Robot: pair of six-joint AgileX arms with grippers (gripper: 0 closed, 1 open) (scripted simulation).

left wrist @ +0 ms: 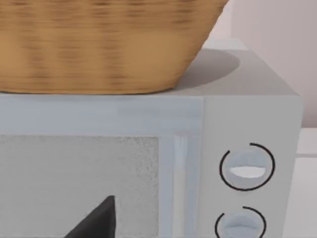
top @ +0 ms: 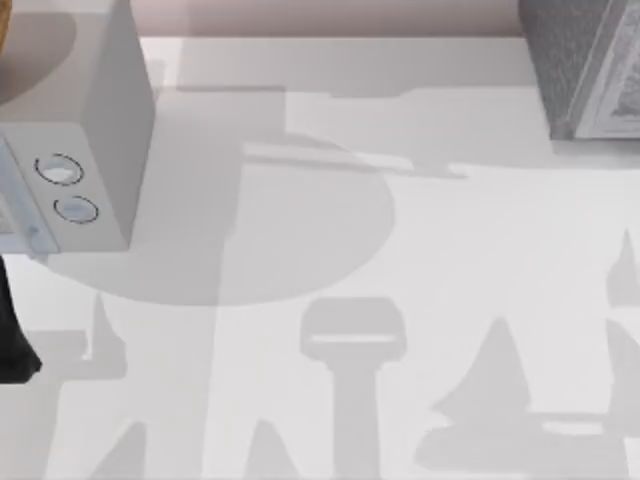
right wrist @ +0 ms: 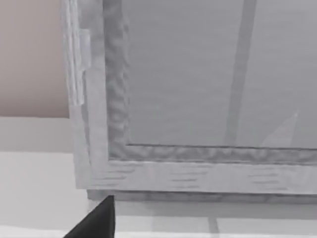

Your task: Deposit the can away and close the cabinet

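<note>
Two dials (top: 66,188) front one microwave (top: 95,130) far left; one cabinet (top: 590,70) far right; end effector states unclear.

Top camera down on table (top: 400,250); left wrist close facing microwave (left wrist: 247,114), right wrist cabinet (right wrist: 198,168)

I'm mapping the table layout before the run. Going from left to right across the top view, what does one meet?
Microwave at the left edge, with its two round knobs on the front, then a bare stretch of white table, then the grey cabinet at the far right corner.
</note>
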